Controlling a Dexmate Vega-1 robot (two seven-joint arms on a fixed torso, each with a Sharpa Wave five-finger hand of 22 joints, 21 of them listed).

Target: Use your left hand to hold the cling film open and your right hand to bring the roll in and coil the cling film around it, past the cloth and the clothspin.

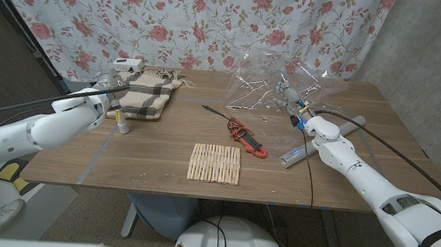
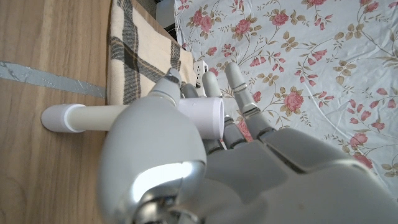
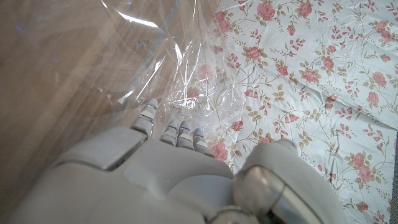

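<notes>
A white roll (image 1: 122,121) stands upright on the table just in front of the plaid cloth (image 1: 149,93). My left hand (image 1: 104,90) grips it near its top; the left wrist view shows the roll (image 2: 93,117) running between thumb and fingers (image 2: 239,93). The crumpled clear cling film (image 1: 276,84) is heaped at the back right of the table. My right hand (image 1: 308,120) is at the film's near edge, fingers (image 3: 179,134) reaching into the cling film (image 3: 186,68). I cannot tell whether they pinch it. A row of wooden clothespins (image 1: 214,163) lies at front centre.
A red and black clamp tool (image 1: 249,136) with a black lead lies mid-table. A clear tube (image 1: 293,155) lies beside my right forearm. A white box (image 1: 127,62) sits behind the cloth. Grey tape (image 1: 100,151) crosses the wood.
</notes>
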